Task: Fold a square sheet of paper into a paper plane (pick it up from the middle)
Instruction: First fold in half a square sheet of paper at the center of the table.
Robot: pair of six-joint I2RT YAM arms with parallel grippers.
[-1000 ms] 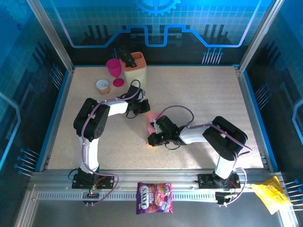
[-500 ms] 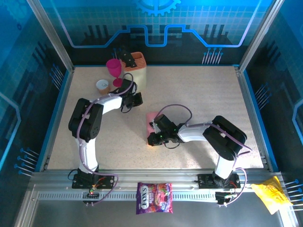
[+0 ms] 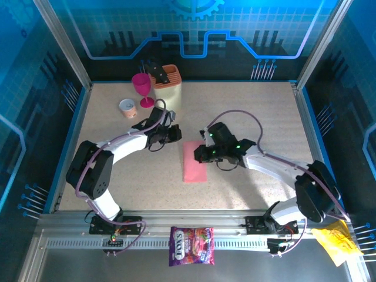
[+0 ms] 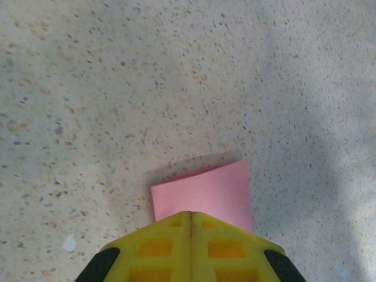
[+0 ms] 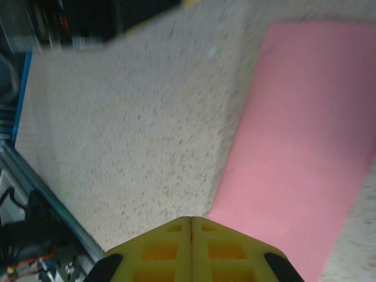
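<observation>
Right claw point(image 3: 200, 155) closed over pink paper point(image 3: 194, 171), candy bag point(image 3: 191, 245) reading FOX'S

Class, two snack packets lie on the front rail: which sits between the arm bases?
The purple candy bag; the crumpled yellow wrapper lies past the right arm's base.

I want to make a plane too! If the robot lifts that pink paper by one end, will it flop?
Probably a bit: the paper looks very thin and lies flat on the table. Its narrow rectangle shape suggests it's folded double, so it may be stiffer than one layer. It's likely very light, so a push would slide it.
</observation>
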